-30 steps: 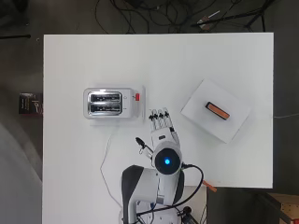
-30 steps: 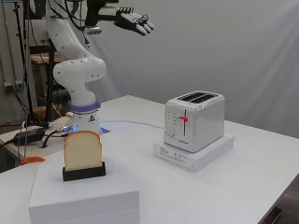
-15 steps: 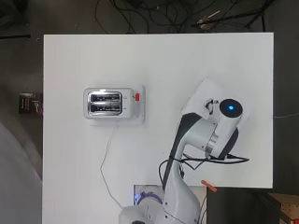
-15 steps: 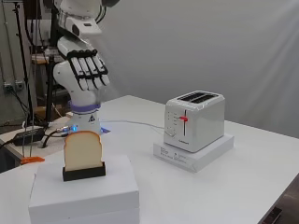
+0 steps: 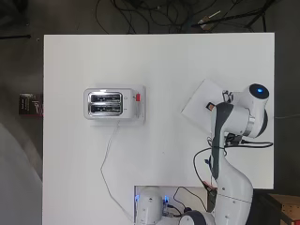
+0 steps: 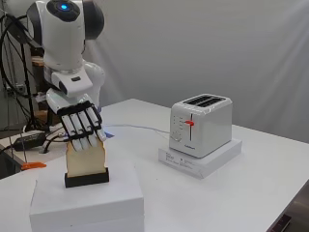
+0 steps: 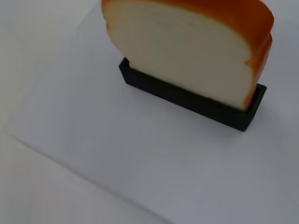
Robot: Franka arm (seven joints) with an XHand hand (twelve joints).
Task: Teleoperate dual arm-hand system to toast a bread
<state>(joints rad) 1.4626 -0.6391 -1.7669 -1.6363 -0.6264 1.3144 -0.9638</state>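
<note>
Pale, orange-crusted bread slice (image 7: 187, 51) standing upright in a black rectangular holder (image 7: 187, 100) on a white box (image 6: 87, 200), with the robot hand (image 6: 81, 124) over its top.

The robot hand, black-and-white, hangs fingers-down with its fingers straight and side by side, spread flat over the upper part of the slice in the side view; whether they touch it cannot be told. The slice has a smooth, cream face and a rounded, glossy orange crust, and its lower edge sits in the matte slot of the holder. The box is a plain, flat-topped block near the right edge of the white surface (image 5: 164, 61). Well apart from it, a glossy white two-slot toaster (image 6: 200, 124) with metal-rimmed slots and a red lever (image 6: 190, 123) rests on a low white slab (image 6: 203, 162); a thin white cord (image 5: 108, 159) trails from it across the surface.
</note>
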